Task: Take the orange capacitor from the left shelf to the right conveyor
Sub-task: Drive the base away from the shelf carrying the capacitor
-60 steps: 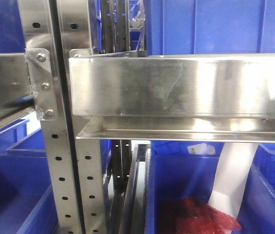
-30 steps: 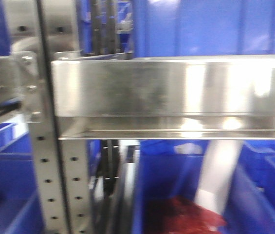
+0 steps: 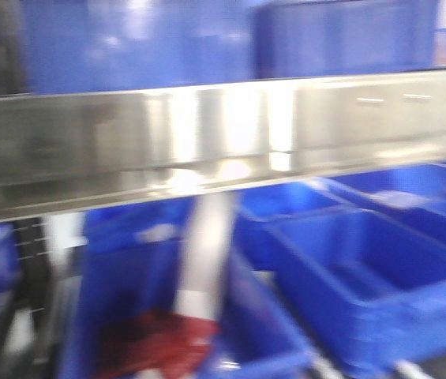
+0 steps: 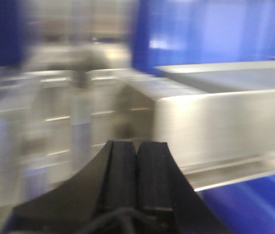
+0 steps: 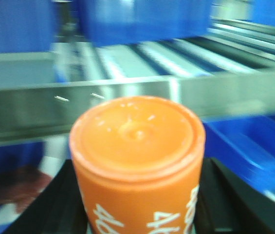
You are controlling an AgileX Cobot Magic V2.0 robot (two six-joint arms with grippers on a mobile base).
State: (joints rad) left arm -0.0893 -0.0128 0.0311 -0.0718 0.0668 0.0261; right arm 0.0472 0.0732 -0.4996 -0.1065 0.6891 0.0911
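While motion blur smears every view, the right wrist view shows the orange capacitor upright and centred in the right gripper. Dark fingers close against its sides at 9 and 3 o'clock, its flat top faces the camera, and white print shows low on its wall. Behind it at 12 o'clock the brushed lip of the left shelf crosses the view, with a blue bin under the lip at 4 o'clock. Left gripper: black pads pressed together, nothing between them, the shelf's steel lip at 2 o'clock.
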